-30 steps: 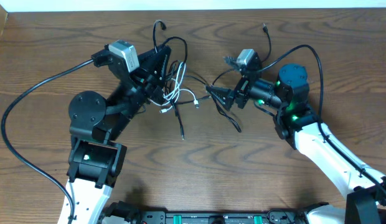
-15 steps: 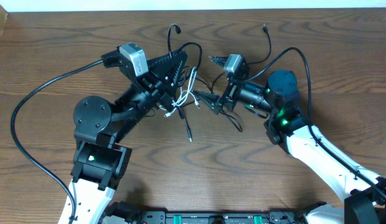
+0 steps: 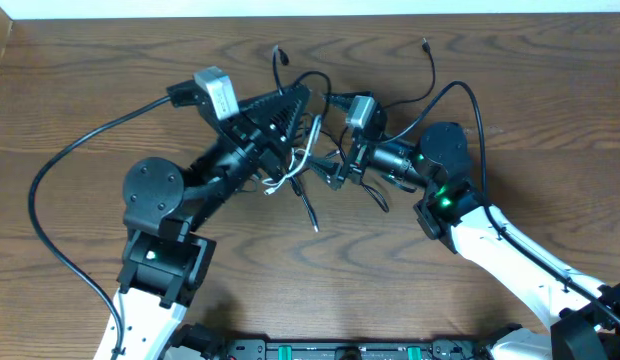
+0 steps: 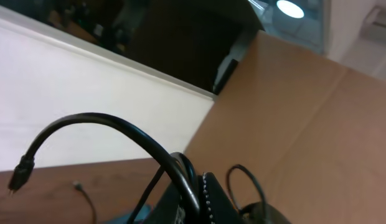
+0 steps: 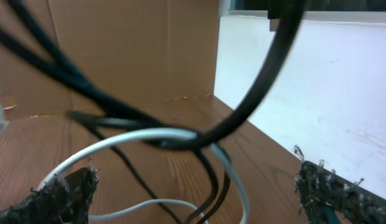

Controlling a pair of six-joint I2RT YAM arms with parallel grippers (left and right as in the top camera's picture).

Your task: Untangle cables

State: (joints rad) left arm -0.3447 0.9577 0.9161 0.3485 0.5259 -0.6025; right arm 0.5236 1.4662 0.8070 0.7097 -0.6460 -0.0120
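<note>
Left pincer (image 3: pixel 293 108) tips are lost in the tangle from overhead and cut off in the wrist view, but it's clamped tight on a black strand. Cables (image 3: pixel 302 160) bunch mid-bench (image 3: pixel 90 60) btwn the arms. Right pincer (image 5: pixel 199 196) is spread wide w/ nothing gripped; white + black strands cross btwn its fingers (image 5: pixel 65 193).

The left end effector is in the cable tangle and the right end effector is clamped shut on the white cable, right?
Not quite. The right end effector is wide open: the right wrist view shows its fingers spread apart, the white cable passing loosely between them. The left end effector is in the cable tangle.
</note>
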